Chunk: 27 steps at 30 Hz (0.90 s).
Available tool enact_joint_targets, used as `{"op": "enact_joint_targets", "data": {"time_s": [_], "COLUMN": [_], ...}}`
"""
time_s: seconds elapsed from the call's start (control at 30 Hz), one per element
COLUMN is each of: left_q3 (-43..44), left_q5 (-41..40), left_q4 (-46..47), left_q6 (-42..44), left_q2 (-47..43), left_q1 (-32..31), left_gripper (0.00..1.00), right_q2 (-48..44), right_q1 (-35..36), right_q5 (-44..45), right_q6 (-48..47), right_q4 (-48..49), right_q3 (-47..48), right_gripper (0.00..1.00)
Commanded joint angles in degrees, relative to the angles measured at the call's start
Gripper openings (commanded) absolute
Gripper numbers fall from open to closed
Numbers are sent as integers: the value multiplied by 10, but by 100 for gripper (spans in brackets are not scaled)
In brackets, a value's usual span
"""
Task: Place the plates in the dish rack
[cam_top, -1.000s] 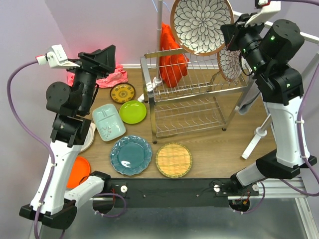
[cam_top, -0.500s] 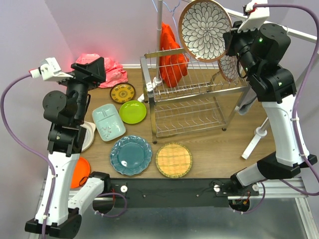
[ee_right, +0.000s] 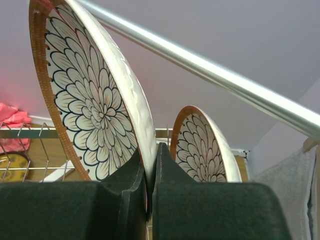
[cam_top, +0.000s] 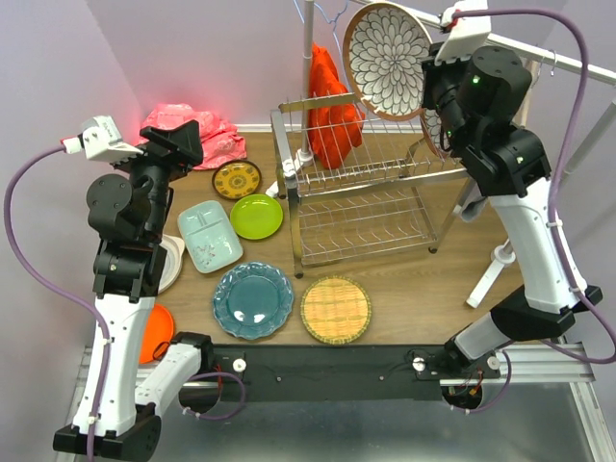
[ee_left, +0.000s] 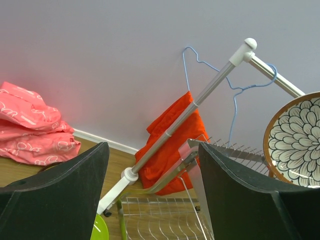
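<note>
My right gripper [cam_top: 432, 75] is shut on the rim of a large white petal-patterned plate [cam_top: 388, 60], holding it upright high above the dish rack [cam_top: 385, 175]. The grip shows close in the right wrist view [ee_right: 150, 162], with a smaller petal plate [ee_right: 202, 150] standing in the rack behind. On the table lie a teal scalloped plate [cam_top: 252, 300], a woven-yellow plate [cam_top: 336, 310], a lime green plate [cam_top: 256, 216], a mint divided tray [cam_top: 209, 236], a small dark-yellow round [cam_top: 237, 179] and an orange plate [cam_top: 154, 332]. My left gripper [cam_top: 178, 142] hangs open and empty above the table's left side [ee_left: 152, 190].
A red-orange cloth [cam_top: 329, 111] hangs from a blue hanger on a metal pole [cam_top: 308, 58] behind the rack. A pink cloth [cam_top: 207, 135] lies in the back left corner. A white stand leg [cam_top: 491, 274] crosses the table at the right. A pale plate [cam_top: 173, 262] lies partly under my left arm.
My right arm has turned, and the petal plate now sits more edge-on and a little lower. My left wrist has dropped slightly, jaws still wide.
</note>
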Motion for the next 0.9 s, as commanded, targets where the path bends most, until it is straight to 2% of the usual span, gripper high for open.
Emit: {"op": "enact_joint_targets", "data": {"time_s": [0.0, 0.27, 0.57, 0.73, 0.87], "left_q3": [-6, -8, -13, -18, -31], "left_q5": [1, 3, 10, 14, 15], "left_q4": [-5, -10, -11, -10, -5], "left_q6": [12, 19, 23, 20, 15], "left_q2": [-8, -12, -15, -19, -25], "left_q1": [7, 14, 21, 25, 26], "left_gripper": [81, 81, 81, 81, 81], "right_q2": [-4, -4, -8, 4, -1], "right_q1": [31, 61, 82, 116, 119], "right_q5": [84, 175, 222, 292, 303], "right_q6": [-34, -87, -142, -197, -204], "right_q4": [95, 101, 114, 133, 149], "right_q3": [28, 30, 28, 30, 16], "right_gripper": [1, 1, 0, 1, 1]}}
